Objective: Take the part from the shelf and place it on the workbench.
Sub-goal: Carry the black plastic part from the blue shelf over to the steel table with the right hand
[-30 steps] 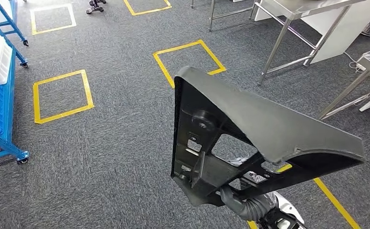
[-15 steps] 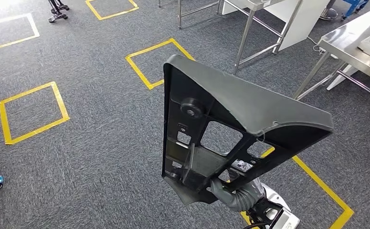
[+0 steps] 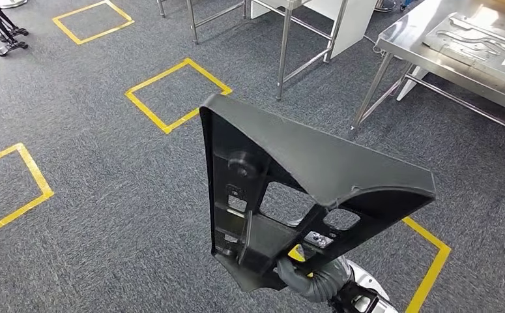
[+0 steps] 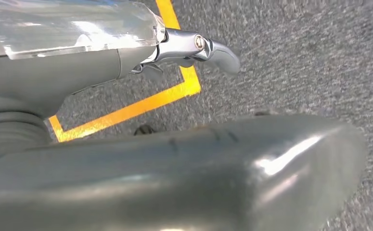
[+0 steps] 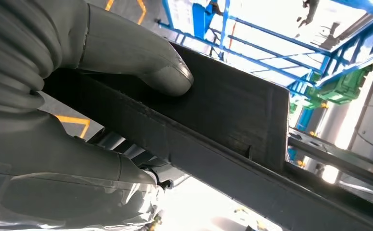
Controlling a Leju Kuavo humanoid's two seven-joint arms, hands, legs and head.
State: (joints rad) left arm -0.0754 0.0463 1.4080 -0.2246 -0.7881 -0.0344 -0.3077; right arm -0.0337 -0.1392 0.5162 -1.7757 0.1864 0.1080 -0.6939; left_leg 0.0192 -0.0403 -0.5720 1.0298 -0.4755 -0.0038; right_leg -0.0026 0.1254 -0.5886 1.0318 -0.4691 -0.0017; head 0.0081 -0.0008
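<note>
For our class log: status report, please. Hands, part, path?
Right hand grips black triangular part, held upright. Left hand holds nothing. Steel workbench ahead right, across carpet.

Grey carpet floor (image 3: 93,215) carrying yellow tape squares (image 3: 178,94); steel tabletop (image 3: 432,55) standing upper right, flat metal parts (image 3: 481,39) lying on it.

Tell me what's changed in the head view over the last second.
The camera has swung: the blue shelf has left the picture's left edge and the steel workbench with metal parts has come in at upper right. The floor squares slid left with the turn, not by themselves. The right hand still grips the black part upright.
</note>
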